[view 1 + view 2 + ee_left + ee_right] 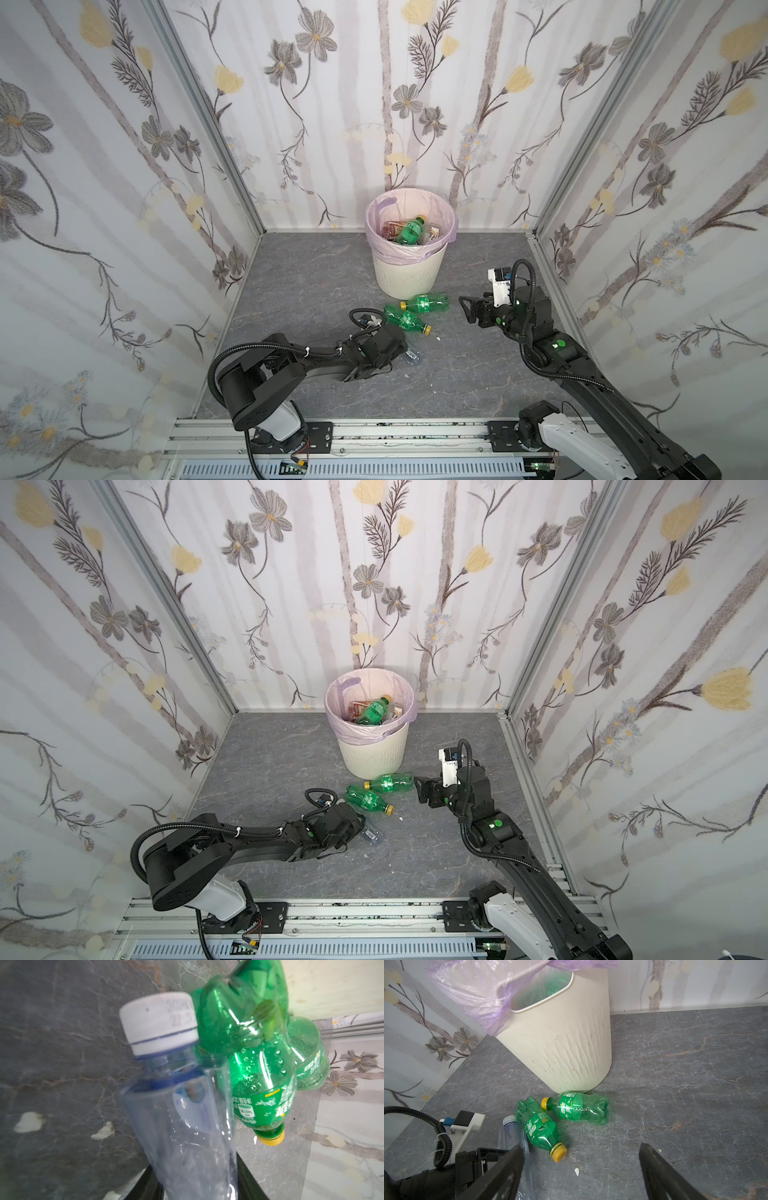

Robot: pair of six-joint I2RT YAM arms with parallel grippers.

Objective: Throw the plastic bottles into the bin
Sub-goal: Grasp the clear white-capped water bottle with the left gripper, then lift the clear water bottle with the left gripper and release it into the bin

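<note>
Left arm (316, 361) on my screen stretched low along the floor (311, 291), left gripper (195, 1176) clamped on the clear bottle (182, 1115), right arm (582, 374) raised, right gripper (581, 1147) wide and empty, bin (405, 274) at the far edge, green bottle (426, 302) at its foot, second green bottle (405, 319) beside.

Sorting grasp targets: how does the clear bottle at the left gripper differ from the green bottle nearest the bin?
The clear bottle has a white cap; the green bottle a yellow one. The clear bottle is clamped between the left gripper's fingers; the green bottle lies free on the table beside the bin. Both are small, capped and outside the bin.
</note>
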